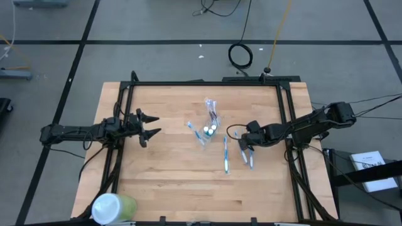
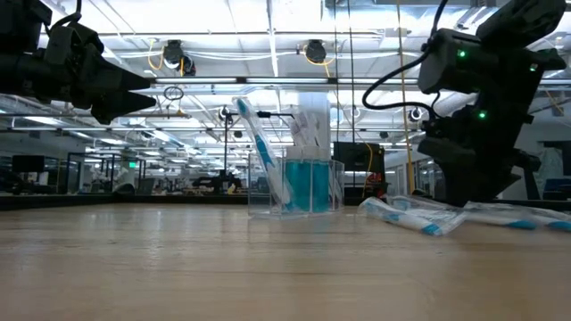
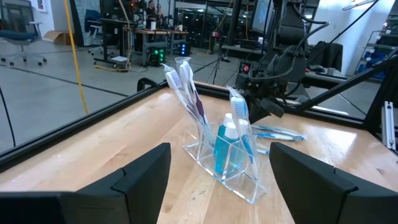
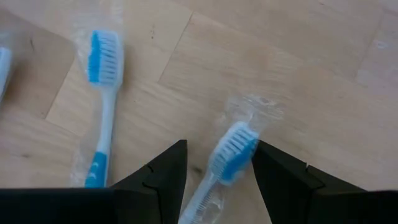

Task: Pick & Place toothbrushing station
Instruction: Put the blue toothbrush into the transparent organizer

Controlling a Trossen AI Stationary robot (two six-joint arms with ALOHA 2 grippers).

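You'll find no text, label, brand, number or sign legible on anything in these views.

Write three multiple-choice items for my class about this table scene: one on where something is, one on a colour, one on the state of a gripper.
1. Where does the green cup with the white lid stand on the table?
A. At the near-left corner, close to the edge
B. Inside the clear holder
C. Under the right gripper

2. What colour are the bristles of the wrapped toothbrush between the right gripper's fingers?
A. Red
B. Blue
C. Black

3. How does the left gripper stand?
A. Shut on a tube
B. Shut on a toothbrush
C. Open and holding nothing

Answers: 1 A, the high view shows the cup at that corner, far from the clear holder. 2 B, the right wrist view shows blue bristles. 3 C, its fingers are spread apart in the left wrist view, with only bare table between them.
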